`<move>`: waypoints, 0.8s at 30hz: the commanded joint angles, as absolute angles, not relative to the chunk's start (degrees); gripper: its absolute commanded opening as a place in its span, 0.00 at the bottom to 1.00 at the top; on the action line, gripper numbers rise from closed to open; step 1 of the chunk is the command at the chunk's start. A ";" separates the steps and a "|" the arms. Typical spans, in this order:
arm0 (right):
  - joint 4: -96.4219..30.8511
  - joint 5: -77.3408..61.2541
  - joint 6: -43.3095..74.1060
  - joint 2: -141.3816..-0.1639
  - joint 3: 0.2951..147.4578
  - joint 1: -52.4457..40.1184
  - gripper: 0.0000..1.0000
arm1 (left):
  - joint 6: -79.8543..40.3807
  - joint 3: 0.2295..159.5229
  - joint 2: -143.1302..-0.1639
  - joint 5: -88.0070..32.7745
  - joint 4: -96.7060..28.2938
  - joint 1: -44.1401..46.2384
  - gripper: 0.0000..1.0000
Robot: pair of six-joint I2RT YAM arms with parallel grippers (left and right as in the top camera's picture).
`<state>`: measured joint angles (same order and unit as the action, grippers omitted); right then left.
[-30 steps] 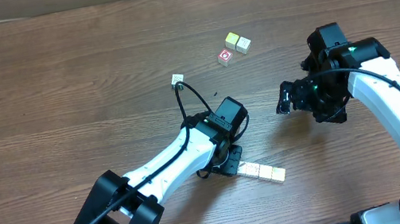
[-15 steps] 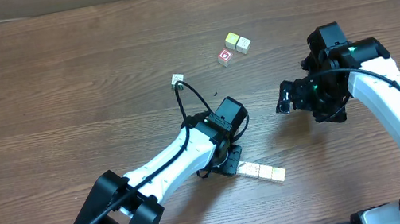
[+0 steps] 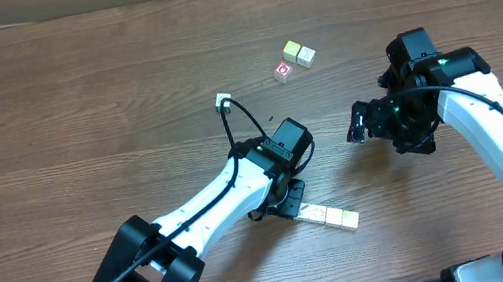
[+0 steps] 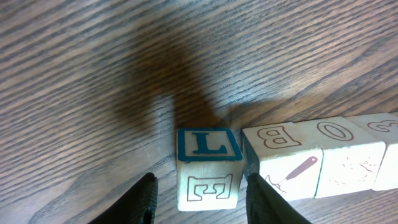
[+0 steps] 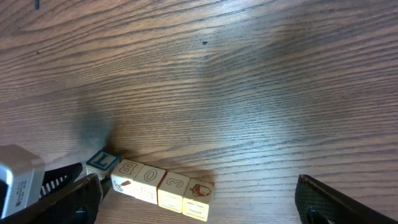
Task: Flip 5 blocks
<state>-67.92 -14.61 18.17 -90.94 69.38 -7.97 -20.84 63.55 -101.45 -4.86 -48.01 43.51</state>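
Overhead, the arm (image 3: 219, 192) hides the L block (image 4: 208, 146) that the spread left pincer (image 4: 200, 190) straddles; right pincer (image 3: 358, 126) gapes wide.

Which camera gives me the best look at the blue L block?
Left wrist: the blue L block sits close up between the claw fingers, lettering readable. Right wrist shows it small, at lower left. Overhead hides it beneath the left arm.
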 commanded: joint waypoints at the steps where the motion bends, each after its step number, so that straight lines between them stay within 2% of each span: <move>1: -67.61 -14.70 17.96 -90.87 70.52 -8.01 1.00 | -20.12 65.58 -100.09 -4.05 -48.90 43.13 0.39; 9: -67.66 -14.70 17.93 -90.87 70.52 -8.03 1.00 | -20.14 68.73 -100.03 -4.01 -50.83 41.65 0.38; 12: -67.66 -14.70 17.93 -90.87 70.52 -8.03 1.00 | -20.14 69.04 -100.03 -2.87 -51.40 40.93 0.28; 16: -67.64 -14.70 17.91 -90.87 70.52 -8.03 1.00 | -20.12 69.01 -100.05 0.43 -52.62 39.35 0.04; 24: -67.88 -14.70 17.52 -90.87 70.52 -8.03 1.00 | -19.20 68.27 -100.07 1.48 -53.23 36.25 0.04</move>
<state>-68.01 -14.63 18.00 -90.94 69.38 -7.97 -20.58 67.88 -101.45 0.12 -53.21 36.82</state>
